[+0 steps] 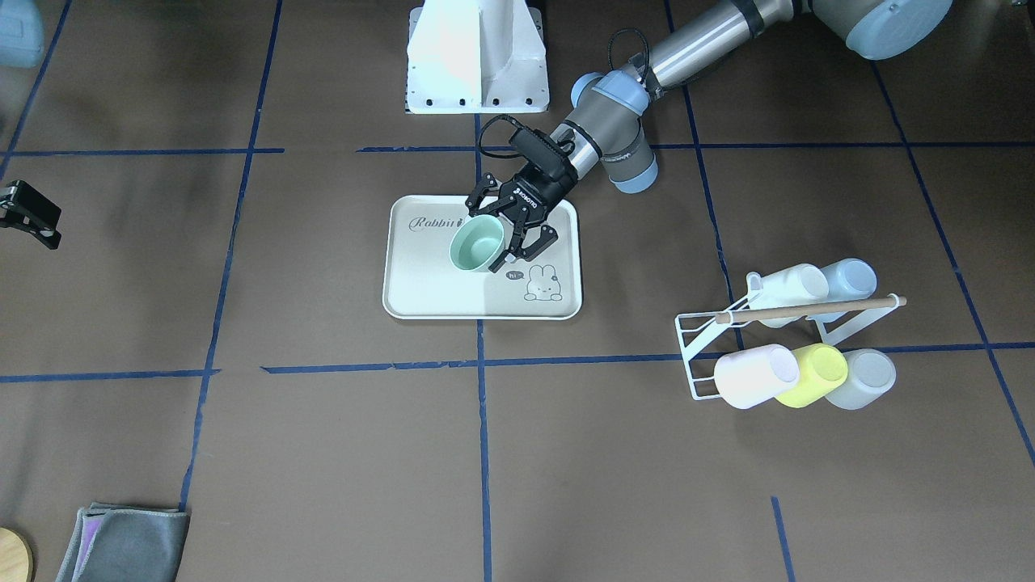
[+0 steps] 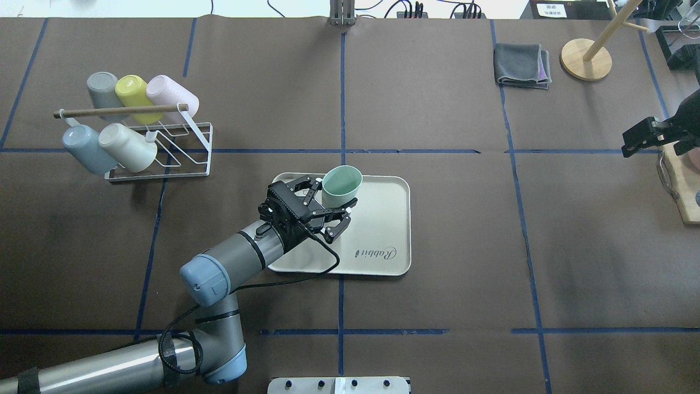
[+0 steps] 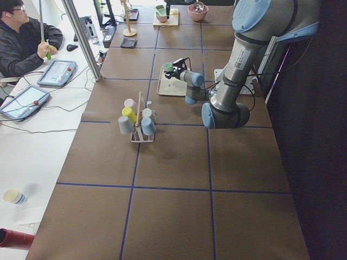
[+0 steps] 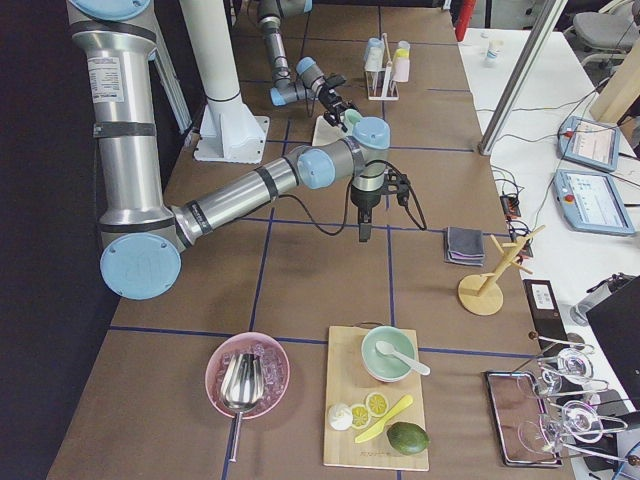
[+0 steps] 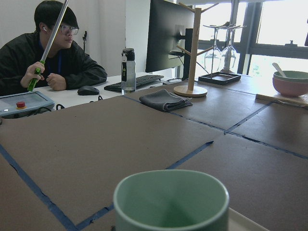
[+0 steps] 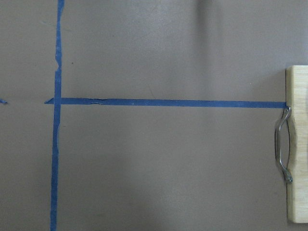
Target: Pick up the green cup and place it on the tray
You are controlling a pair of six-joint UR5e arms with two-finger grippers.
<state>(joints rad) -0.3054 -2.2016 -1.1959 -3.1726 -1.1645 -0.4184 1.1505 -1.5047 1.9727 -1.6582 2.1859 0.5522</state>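
The green cup (image 2: 343, 186) stands upright over the far part of the cream "Rabbit" tray (image 2: 383, 219), seen too in the front view as cup (image 1: 477, 244) and tray (image 1: 428, 295). My left gripper (image 2: 331, 198) reaches in from the near left, one finger on each side of the cup's wall, shut on it. I cannot tell whether the cup's base touches the tray. The left wrist view shows the cup's rim (image 5: 171, 192) close below. My right gripper (image 2: 629, 144) hangs empty and open near the table's right edge, far from the tray.
A white wire rack (image 2: 164, 164) with several pastel cups stands at the far left. A grey folded cloth (image 2: 522, 64) and a wooden stand (image 2: 586, 54) are at the far right. A wooden cutting board (image 2: 681, 186) lies under the right arm.
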